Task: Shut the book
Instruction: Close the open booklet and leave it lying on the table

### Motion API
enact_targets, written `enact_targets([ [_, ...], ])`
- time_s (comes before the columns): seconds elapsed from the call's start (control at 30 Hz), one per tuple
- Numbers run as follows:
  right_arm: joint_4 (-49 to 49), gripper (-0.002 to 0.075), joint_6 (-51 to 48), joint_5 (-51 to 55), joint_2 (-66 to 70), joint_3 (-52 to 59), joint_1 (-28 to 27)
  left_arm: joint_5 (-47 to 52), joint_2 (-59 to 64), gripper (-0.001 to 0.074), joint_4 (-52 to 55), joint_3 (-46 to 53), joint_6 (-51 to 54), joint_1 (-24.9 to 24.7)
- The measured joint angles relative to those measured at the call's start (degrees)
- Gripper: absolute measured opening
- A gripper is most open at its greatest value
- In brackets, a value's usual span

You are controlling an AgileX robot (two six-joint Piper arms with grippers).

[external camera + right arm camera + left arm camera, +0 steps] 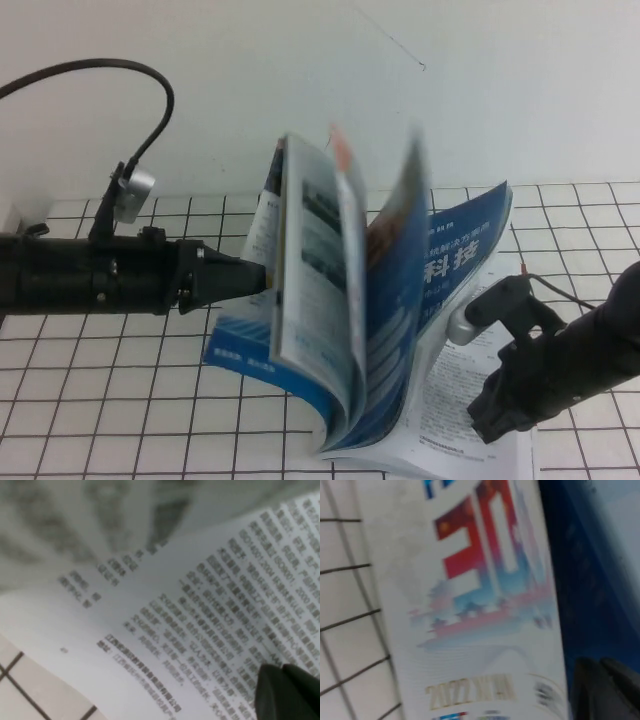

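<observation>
— On the left of the gridded table [90,400], what is seen?
— The left gripper [258,278] is set against the raised left cover of the book [300,250]; whether it is spread or closed cannot be told.
— And rightward?
— The book is stood half-open mid-table, pages fanned. The right gripper [492,418] is held over its flat printed page, state likewise untold.

Before me lies the table [90,400] — white, ruled all over with thin dark lines into a grid of squares. Beyond the table's far edge I see a plain white wall [500,90], marked by a thin dark line [395,43] (thread or crack, I cannot tell which) slanting high above the table's far right part. At the table's far left end, against the wall, sits a small pale object [10,215] — only partly in view.
</observation>
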Motion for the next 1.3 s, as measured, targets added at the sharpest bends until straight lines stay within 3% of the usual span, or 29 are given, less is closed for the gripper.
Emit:
enact_targets([
  [0.2,-9.5,-0.0003,5.27,7.22,-2.83,0.11,-0.97,4.63,-4.77,-0.0004,-0.03,0.0,0.83,0.0],
  [0.57,-45.47,-0.0003,31.3,25.63,-22.94,-0.36,-1.0,5.06,-17.69,-0.0004,0.2,0.0,1.28,0.0],
  [0.77,-60.24,-0.0003,40.1,34.87,-38.03,-2.89,-1.0,-10.45,-27.07,-0.0004,13.74,0.0,-2.99,-0.08],
  [0.97,-64.22,-0.0003,48.39,36.25,-54.15,-2.89,-1.0,-27.21,-36.02,-0.0004,31.84,3.42,-13.17,-0.08],
  [1.1,-64.25,-0.0003,53.12,33.93,-64.71,-1.48,-1.0,-35.33,-42.81,-0.0004,32.72,9.79,-11.41,-0.08],
  [1.3,-62.7,-0.0003,55.34,29.17,-78.63,6.62,-1.0,-43.63,-54.66,-0.0004,22.84,21.01,3.61,-0.08],
])
